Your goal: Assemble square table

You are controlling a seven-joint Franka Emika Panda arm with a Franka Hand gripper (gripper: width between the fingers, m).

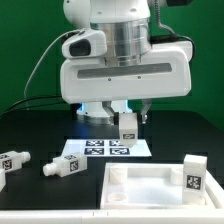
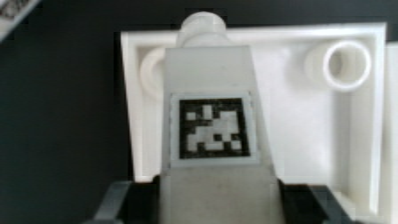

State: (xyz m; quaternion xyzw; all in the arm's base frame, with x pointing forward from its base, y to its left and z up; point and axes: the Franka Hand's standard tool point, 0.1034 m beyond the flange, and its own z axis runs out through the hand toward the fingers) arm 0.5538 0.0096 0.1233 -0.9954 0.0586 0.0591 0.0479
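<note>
From where I stand, the end effector (image 1: 128,114) is clenched on a short white blocky plastic leg with a black-and-white tag (image 1: 128,127), held near the marker board (image 1: 100,148). The white square plastic slab with a raised rim (image 1: 140,186) lies on the black surface (image 1: 40,125), with a second leg (image 1: 193,173) upright at its corner on the exterior view's right. It looks like the carrying step. Next, the leg's tip must line up with the slab's round socket (image 2: 338,65) before lowering.
</note>
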